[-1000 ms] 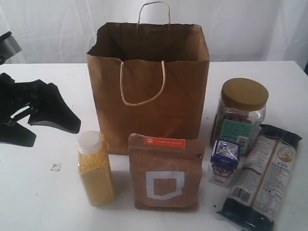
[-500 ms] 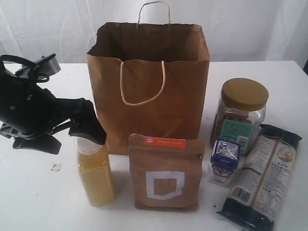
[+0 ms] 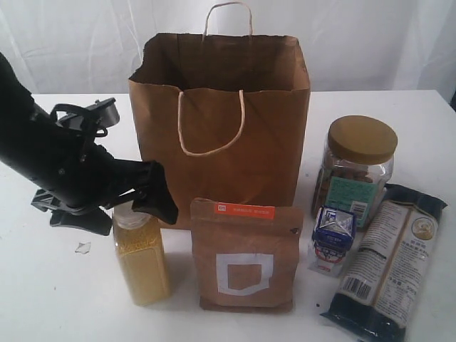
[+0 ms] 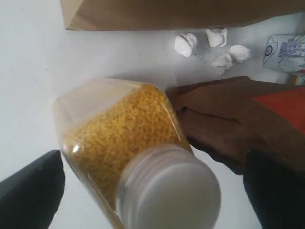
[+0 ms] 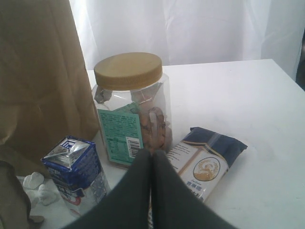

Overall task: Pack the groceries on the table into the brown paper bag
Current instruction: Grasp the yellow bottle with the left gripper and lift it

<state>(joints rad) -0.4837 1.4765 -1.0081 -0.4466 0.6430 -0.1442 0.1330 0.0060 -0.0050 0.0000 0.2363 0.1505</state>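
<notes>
Left claw (image 3: 121,208) is wide open and holds nothing. It straddles the white cap (image 4: 169,191) of the yellow-grain bottle (image 3: 142,263), one finger each side, both clear of the plastic. The bottle stands upright on the desk (image 3: 43,299), at 7 o'clock from the brown paper bag (image 3: 221,135). The bag is upright with its mouth open.

We read the step as the grasp of the bottle, not yet made. Next move: close on the neck or shoulder, lift straight up, carry toward 1 o'clock over the bag rim, and release inside.

The kraft pouch (image 3: 244,256) stands at 6 o'clock from the bag, just beside the bottle, so we'd watch for a bump. The gold-lidded jar (image 3: 356,171) is at 3 o'clock from the bag. The blue-white carton (image 3: 333,239) is at 6 o'clock from the jar, and the noodle packet (image 3: 392,263) at 5 o'clock. All of these are unpacked.

Right claw (image 5: 151,157) is pinched fully closed and empty, hanging near the jar.
</notes>
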